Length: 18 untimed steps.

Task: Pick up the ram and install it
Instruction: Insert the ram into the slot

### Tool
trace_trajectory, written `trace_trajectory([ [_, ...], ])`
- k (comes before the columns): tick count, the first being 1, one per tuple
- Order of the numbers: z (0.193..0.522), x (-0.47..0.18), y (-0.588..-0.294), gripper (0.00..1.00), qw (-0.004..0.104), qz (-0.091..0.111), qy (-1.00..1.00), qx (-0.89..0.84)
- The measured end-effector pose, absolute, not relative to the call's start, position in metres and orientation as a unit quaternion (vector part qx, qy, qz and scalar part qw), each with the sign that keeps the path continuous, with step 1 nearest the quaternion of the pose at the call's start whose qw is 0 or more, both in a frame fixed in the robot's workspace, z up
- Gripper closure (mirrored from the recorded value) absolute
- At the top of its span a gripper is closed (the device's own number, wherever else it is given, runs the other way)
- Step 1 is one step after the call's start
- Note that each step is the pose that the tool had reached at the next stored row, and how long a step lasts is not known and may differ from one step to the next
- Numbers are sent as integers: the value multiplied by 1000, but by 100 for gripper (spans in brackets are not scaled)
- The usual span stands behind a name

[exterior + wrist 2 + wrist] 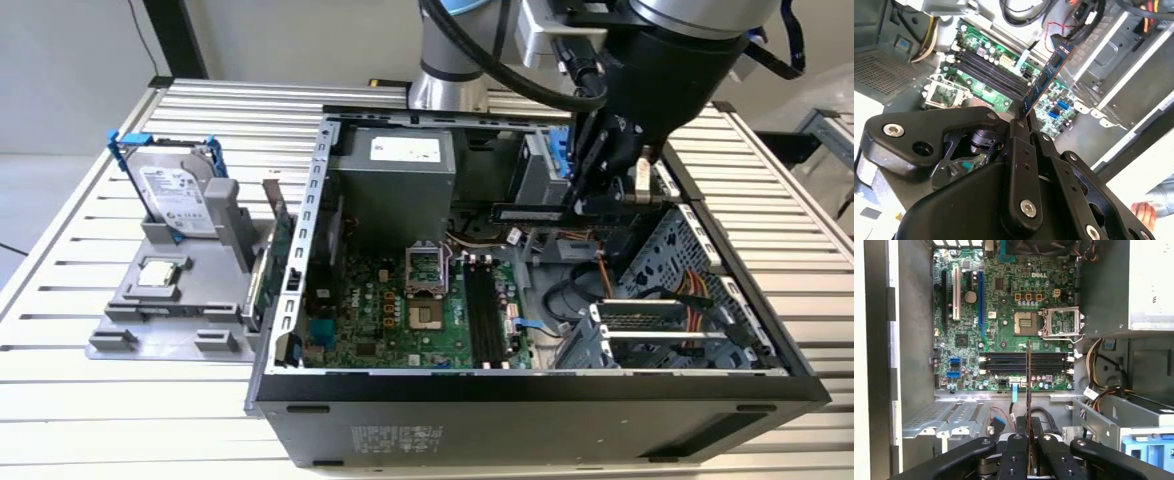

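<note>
My gripper [590, 205] hangs over the open computer case [534, 385], shut on the middle of the ram [531, 212]. The ram is a thin dark stick held level, above the case's middle and clear of the board. In the second wrist view the ram [1046, 80] juts out from the gripper [1021, 121] as a bluish board with dark chips. The first wrist view has it edge-on [1028, 385], rising from the gripper [1028, 440] and lined up across the black memory slots [1026, 362]. Those slots [483, 315] lie on the green motherboard [387, 320], beside the open processor socket [424, 270].
The grey power supply [394, 180] fills the case's far end, and a metal drive cage [667, 330] with loose cables stands on the exterior view's right. Outside the case, a grey fixture [167, 330] carries a hard drive [174, 190] and a silver processor chip [160, 272]. A person's hand [1144, 212] is near the case.
</note>
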<state>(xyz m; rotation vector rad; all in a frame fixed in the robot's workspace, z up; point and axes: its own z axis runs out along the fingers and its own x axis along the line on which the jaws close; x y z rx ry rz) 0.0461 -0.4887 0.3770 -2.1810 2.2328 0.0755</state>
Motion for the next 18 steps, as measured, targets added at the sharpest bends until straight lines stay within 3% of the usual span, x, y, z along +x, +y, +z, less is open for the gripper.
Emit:
trace_trajectory([
  [18, 377, 44, -476, 100, 10, 24, 720, -694],
])
